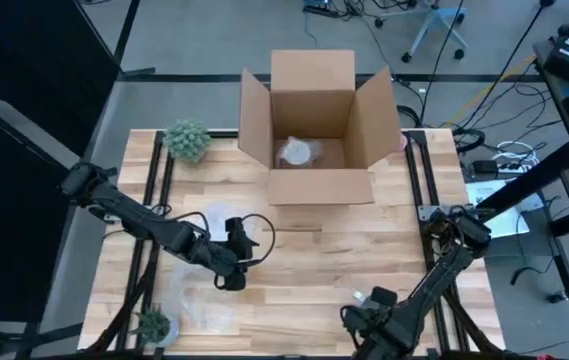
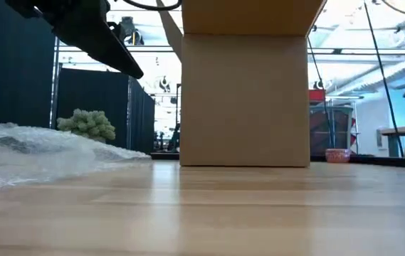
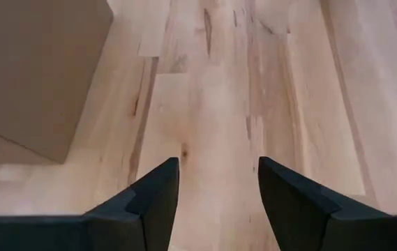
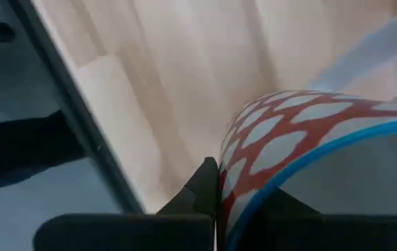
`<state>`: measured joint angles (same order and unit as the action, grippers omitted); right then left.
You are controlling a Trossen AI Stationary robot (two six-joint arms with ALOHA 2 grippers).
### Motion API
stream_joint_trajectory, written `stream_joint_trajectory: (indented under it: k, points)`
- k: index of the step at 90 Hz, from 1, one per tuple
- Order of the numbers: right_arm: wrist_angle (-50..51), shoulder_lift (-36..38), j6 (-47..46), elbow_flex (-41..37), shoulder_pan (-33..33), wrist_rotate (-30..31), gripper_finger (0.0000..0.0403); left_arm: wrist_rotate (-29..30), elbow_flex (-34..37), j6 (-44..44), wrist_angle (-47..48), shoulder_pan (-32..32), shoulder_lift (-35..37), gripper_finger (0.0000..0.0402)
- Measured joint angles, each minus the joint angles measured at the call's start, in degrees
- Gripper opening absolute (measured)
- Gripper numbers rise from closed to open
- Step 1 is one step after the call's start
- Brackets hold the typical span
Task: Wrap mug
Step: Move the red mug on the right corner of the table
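The mug (image 4: 289, 146), red with white spots and a blue rim, fills the right wrist view. My right gripper (image 4: 218, 183) is shut on it near the table's front edge, right of the middle (image 1: 366, 318). My left gripper (image 3: 219, 171) hangs open over bare wood left of the middle (image 1: 234, 272), holding nothing. A sheet of bubble wrap (image 1: 219, 215) lies flat on the table just beyond my left gripper and shows again at the left of the low view (image 2: 38, 153). My right gripper has the mug's wall at the blue rim (image 4: 234, 222) between its two fingers. One finger (image 4: 201, 188) lies on the spotted outside, and the other shows inside the mug. Whether the mug rests on the table or hangs clear, I cannot tell.
An open cardboard box (image 1: 314, 185) stands at the far middle with a wrapped item (image 1: 299, 152) inside. A green plant (image 1: 187, 140) sits at the far left and a small one (image 1: 152, 322) at the near left, beside more clear wrap (image 1: 204, 305). Bare wood lies between the arms.
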<state>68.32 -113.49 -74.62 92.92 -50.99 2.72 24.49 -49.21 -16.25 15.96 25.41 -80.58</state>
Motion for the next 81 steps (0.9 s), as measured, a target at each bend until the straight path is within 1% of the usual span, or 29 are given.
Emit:
stream_joint_trajectory:
  k: [33,43,58,81]
  points:
    - [0.7,0.0,-11.6,0.0,-4.9,0.7,0.0005,-0.1,0.0,0.0,-0.6,0.1,0.0,0.0180]
    - [-1.6,-0.1,-14.2,-1.2,-5.8,0.7,0.0006,-0.1,0.0,0.0,-0.6,0.1,0.0,0.0180]
    - [-5.8,-0.2,-17.1,-4.8,-6.9,0.3,0.0007,-0.1,0.0,-0.4,-0.5,0.1,0.0,0.0180]
    - [-5.8,-0.2,-18.4,-5.2,-7.4,0.3,0.0008,-0.2,0.0,-0.4,-0.6,0.2,0.0,0.0180]
